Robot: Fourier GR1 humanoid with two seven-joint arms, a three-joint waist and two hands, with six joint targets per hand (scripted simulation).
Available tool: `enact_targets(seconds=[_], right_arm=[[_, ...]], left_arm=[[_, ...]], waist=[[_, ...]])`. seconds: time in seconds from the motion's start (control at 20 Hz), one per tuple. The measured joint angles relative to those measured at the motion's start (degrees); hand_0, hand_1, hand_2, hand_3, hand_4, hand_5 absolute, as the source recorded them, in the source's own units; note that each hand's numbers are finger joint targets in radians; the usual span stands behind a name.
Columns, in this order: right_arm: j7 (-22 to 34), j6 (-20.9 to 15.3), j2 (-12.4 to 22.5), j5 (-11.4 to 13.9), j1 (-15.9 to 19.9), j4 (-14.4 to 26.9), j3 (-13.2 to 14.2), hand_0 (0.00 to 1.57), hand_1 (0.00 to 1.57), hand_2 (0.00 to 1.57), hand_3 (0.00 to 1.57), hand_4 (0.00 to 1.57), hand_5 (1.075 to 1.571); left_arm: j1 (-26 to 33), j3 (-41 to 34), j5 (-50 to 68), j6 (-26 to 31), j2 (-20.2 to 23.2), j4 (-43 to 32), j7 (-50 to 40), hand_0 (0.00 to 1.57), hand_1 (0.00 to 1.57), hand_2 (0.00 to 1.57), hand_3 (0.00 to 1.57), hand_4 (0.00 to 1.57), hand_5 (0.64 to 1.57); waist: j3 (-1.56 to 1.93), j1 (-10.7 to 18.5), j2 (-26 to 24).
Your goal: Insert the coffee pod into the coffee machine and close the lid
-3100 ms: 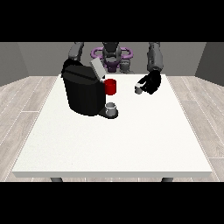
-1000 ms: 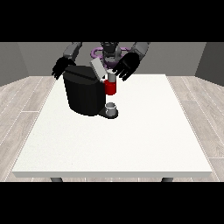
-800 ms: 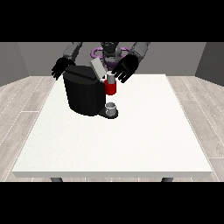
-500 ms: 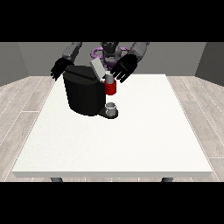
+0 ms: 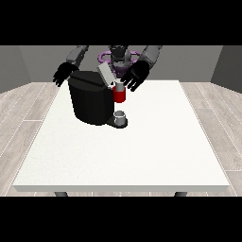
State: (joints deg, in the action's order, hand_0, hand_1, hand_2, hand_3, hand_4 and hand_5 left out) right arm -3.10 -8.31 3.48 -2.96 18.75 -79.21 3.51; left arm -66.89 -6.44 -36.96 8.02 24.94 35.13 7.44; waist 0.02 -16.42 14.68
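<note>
while lid (image 5: 106,74) stands raised, coffee machine (image 5: 93,98) blocks table (image 5: 142,142) rear; both hands (image 5: 133,77) (image 5: 62,73) spread open, empty.

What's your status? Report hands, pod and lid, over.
Hand at view's right open, beside raised lid. Hand at view's left open, behind coffee machine. Pod visible. Lid not closed.

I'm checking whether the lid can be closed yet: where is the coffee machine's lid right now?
In the front view the lid stands tilted open atop the black coffee machine, left of centre at the table's far side, beside the hand at the view's right.
</note>
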Motion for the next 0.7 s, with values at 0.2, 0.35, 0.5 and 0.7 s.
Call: enact_targets(seconds=[0.2,0.35,0.5,0.7], right_arm=[[-0.54,-0.33,-0.23,0.02,0.27,0.7,0.25,0.0,0.0,0.0,0.0,0.44,1.571],[-1.39,-1.21,-1.16,0.72,-0.32,1.03,-0.33,0.0,0.0,0.0,0.0,0.42,1.571],[-0.28,-1.67,-1.41,1.24,-0.41,-0.03,-1.07,0.0,0.0,0.0,0.0,0.44,1.571],[-0.06,-1.88,-1.32,1.39,-0.24,0.32,-0.97,0.0,0.0,0.0,0.0,0.36,1.571]], left_arm=[[-0.65,0.06,-0.28,0.45,-0.4,-0.14,-0.64,1.23,1.23,1.27,1.18,0.48,1.571],[-0.28,0.2,-0.59,0.16,-0.9,0.1,-0.64,1.22,1.22,1.25,1.15,0.47,1.571],[0.01,-0.31,-0.52,0.44,-0.21,-0.56,-0.13,1.2,1.2,1.23,1.09,0.46,1.571],[0.0,0.06,-1.18,0.03,-0.84,-0.53,-0.52,1.13,1.13,1.17,1.0,0.46,1.571]], waist=[[0.0,0.21,0.35],[0.04,0.62,-0.01],[0.05,0.0,0.16],[0.04,0.14,0.16]])
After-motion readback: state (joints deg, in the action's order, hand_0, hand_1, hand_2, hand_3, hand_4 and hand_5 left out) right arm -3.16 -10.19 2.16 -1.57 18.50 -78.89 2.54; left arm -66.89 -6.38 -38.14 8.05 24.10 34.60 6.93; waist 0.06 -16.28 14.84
